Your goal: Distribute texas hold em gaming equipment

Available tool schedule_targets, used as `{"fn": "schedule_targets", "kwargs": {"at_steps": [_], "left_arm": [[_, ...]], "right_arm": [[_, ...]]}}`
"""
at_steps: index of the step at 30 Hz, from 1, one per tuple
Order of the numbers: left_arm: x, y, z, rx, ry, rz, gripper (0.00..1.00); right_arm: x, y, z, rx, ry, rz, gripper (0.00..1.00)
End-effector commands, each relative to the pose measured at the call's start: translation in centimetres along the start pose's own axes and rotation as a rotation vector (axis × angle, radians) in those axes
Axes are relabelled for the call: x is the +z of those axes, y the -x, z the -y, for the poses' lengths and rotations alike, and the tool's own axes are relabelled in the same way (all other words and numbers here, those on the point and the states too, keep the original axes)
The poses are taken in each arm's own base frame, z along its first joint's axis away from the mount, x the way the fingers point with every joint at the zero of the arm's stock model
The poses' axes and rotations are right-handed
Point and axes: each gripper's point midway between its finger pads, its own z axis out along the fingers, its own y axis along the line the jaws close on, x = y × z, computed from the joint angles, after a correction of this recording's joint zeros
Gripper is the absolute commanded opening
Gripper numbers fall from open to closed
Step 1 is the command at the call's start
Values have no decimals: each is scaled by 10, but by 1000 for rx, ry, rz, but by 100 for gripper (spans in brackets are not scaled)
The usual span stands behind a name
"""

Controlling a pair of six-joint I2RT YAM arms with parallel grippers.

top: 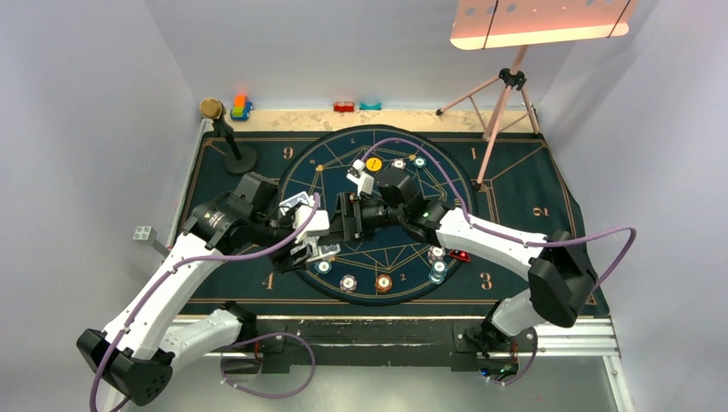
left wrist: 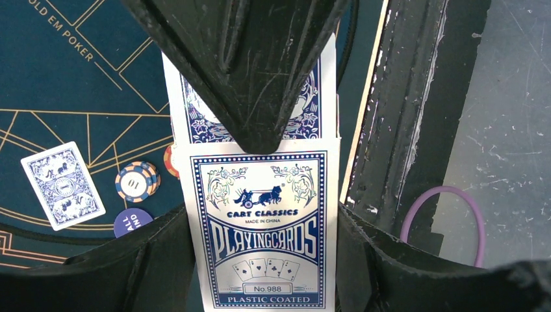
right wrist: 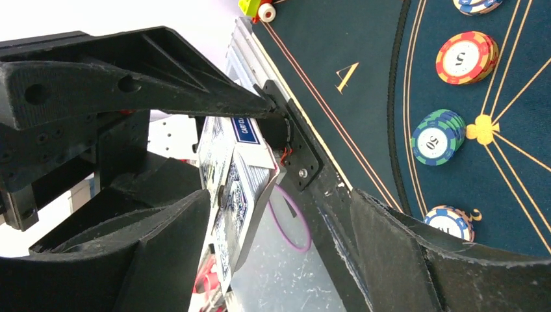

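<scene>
My left gripper (left wrist: 263, 218) is shut on a blue-and-white playing-card box (left wrist: 260, 195), held upright, with cards sticking out of its top. In the right wrist view the box and cards (right wrist: 237, 185) lie against one finger of my right gripper (right wrist: 281, 201), whose jaws stand wide open. From above, both grippers (top: 311, 245) (top: 341, 219) meet over the left of the mat's circle. A single card (left wrist: 63, 185), a striped chip stack (left wrist: 136, 182) and a dark-blue disc (left wrist: 132, 222) lie on the mat. More chips (top: 348, 282) (top: 384, 282) (top: 438, 266), a red-black marker (top: 461, 255) and a yellow disc (top: 373, 163) ring the circle.
A dark-blue poker mat (top: 515, 184) covers the table. A gold-headed microphone (top: 225, 129) stands at the back left and a pink music stand (top: 506, 86) at the back right. Toy blocks (top: 241, 106) (top: 345, 106) sit beyond the mat. A metal rail (top: 567, 330) runs along the near edge.
</scene>
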Motion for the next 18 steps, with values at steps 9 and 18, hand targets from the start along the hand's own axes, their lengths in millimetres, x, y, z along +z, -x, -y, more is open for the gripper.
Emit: {"fn": "schedule_targets", "kwargs": {"at_steps": [9,18], "left_arm": [[-5,19,-2,17,7,65,0],[-7,21,-1,21,9,72,0]], "right_arm": [[-12,5,-21,-33,70,42,65],[-20,5,-6,-7,42,51,58]]}}
